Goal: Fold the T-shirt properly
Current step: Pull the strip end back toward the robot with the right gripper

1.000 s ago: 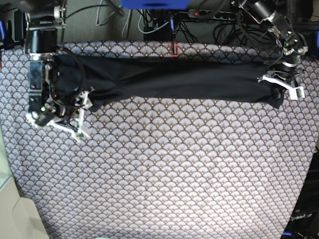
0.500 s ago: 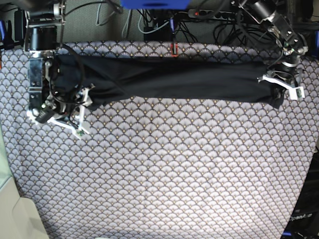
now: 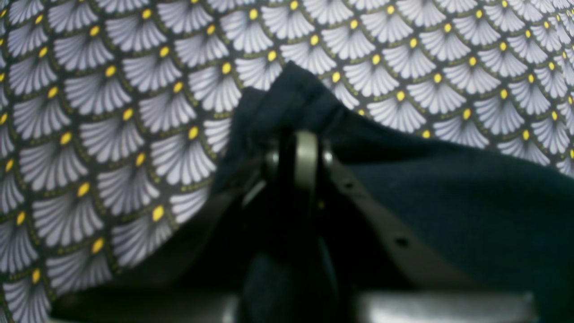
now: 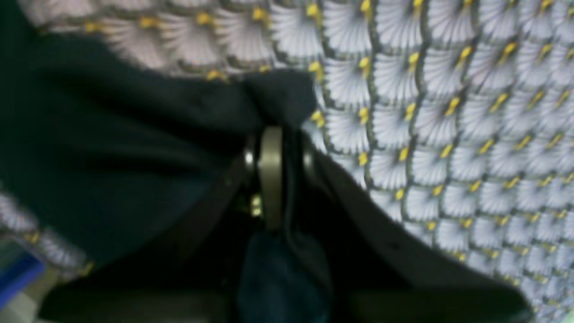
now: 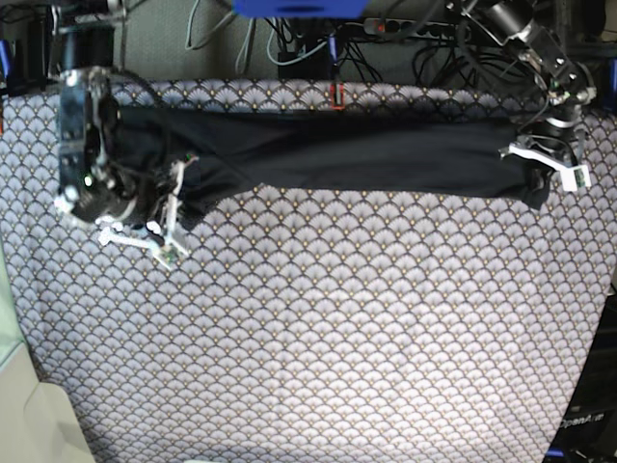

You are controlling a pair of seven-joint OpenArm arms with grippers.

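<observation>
The dark T-shirt [image 5: 366, 149] lies folded into a long narrow band across the far part of the table. My left gripper [image 5: 542, 183] sits at its right end, shut on the T-shirt. The left wrist view shows that gripper [image 3: 299, 143] pinching a bunched corner of the T-shirt [image 3: 448, 193]. My right gripper [image 5: 172, 214] is at the band's left end. In the right wrist view it [image 4: 274, 134] stands shut, with a tuft of the T-shirt [image 4: 112, 134] poking out past the tips.
A scallop-patterned cloth [image 5: 337, 338] covers the whole table. Cables and a power strip [image 5: 405, 29] run behind the far edge, beside a small red object [image 5: 337, 94]. A pale surface [image 5: 29, 415] borders the lower left corner.
My right gripper, open a second ago, has closed on the T-shirt's left end and shifted slightly right. The left gripper and the shirt's right end have not moved.
</observation>
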